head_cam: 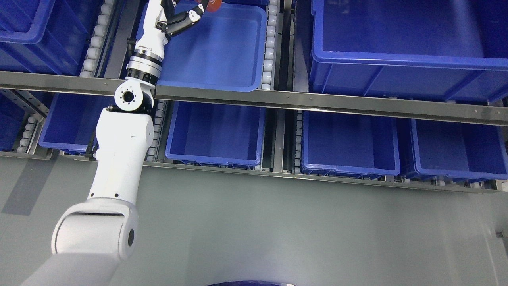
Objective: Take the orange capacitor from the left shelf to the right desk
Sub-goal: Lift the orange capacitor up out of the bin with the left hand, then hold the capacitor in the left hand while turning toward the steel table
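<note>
My left arm comes in from the lower left and reaches up over the shelf rail into the upper middle blue bin. My left hand is at the top edge of the picture, partly cut off. Its dark fingers curl around an orange-red capacitor, of which only the lower part shows at the top edge, above the bin's far side. The right arm is out of view.
Blue bins fill two shelf levels: a large one at the upper right, one at the upper left and several below. A metal shelf rail crosses the picture. Roller tracks separate the bins. Grey floor lies below.
</note>
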Robot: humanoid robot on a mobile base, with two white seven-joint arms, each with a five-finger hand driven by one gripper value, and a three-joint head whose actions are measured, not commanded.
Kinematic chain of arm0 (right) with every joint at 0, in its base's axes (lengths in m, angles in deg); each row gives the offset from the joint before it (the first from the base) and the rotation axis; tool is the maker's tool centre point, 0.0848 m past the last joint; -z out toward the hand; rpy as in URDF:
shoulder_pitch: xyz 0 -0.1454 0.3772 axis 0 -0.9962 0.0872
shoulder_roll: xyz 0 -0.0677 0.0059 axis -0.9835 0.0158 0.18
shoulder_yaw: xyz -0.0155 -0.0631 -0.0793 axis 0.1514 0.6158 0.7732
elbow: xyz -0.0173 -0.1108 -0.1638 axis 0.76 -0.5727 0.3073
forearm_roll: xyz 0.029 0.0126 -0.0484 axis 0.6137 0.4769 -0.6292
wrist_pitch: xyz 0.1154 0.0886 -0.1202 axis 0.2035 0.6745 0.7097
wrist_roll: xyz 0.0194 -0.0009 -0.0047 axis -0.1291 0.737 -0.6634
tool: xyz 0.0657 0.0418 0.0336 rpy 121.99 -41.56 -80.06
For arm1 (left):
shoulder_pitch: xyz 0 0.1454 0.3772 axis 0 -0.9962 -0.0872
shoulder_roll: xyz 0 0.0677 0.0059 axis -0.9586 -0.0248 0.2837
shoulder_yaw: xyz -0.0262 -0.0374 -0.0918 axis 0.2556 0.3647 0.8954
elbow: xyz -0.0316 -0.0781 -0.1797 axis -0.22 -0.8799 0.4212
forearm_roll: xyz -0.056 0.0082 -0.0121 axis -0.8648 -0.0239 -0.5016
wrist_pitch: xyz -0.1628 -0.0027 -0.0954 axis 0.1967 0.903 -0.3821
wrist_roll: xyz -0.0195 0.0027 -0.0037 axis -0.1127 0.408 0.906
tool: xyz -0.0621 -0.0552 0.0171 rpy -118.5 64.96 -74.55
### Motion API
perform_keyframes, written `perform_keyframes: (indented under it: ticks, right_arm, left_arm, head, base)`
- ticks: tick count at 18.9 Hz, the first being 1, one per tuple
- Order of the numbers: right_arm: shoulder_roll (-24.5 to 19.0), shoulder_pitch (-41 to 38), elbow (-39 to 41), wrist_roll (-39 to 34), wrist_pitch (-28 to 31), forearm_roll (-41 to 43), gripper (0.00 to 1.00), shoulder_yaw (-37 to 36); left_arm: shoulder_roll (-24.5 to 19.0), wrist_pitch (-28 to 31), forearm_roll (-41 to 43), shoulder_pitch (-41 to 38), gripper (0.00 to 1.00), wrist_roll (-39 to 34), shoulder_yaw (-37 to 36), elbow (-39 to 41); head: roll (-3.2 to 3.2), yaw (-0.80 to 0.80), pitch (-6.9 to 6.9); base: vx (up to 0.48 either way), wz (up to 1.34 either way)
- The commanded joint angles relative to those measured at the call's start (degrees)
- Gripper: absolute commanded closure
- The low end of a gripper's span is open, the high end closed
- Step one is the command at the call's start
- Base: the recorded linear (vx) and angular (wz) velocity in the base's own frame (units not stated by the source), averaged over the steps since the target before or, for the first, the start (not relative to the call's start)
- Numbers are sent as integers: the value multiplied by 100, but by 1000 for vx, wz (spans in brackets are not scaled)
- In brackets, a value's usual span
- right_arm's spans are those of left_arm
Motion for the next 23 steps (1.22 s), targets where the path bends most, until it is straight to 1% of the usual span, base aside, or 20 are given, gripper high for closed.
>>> perform_keyframes:
  ticks: [1, 5, 8, 14, 23]
  right_arm:
    - [100, 9, 193, -4, -3, -26, 0, -62]
    - [100, 9, 193, -4, -3, -26, 0, -62]
    - [100, 9, 193, -4, -3, -26, 0, -62]
    - [100, 9, 193, -4, -3, -26, 0, -62]
    - [100, 9, 193, -4, -3, -26, 0, -62]
  left_arm:
    - [-67, -571, -243, -1255, 99, 3, -12, 3044]
    - [-67, -598, -243, -1774, 99, 3, -21, 3617]
    - [-67, -589, -243, -1968, 99, 3, -4, 3846]
    - [-67, -537, -243, -2039, 99, -6, 40, 4040]
    - [-67, -510, -243, -2039, 99, -6, 40, 4049]
  head:
    - [0, 0, 0]
    - [0, 0, 0]
    - [0, 0, 0]
    - [0, 0, 0]
    - [0, 0, 0]
  base:
    - [0, 0]
    - [0, 0]
    - [0, 0]
    - [0, 0]
    - [0, 0]
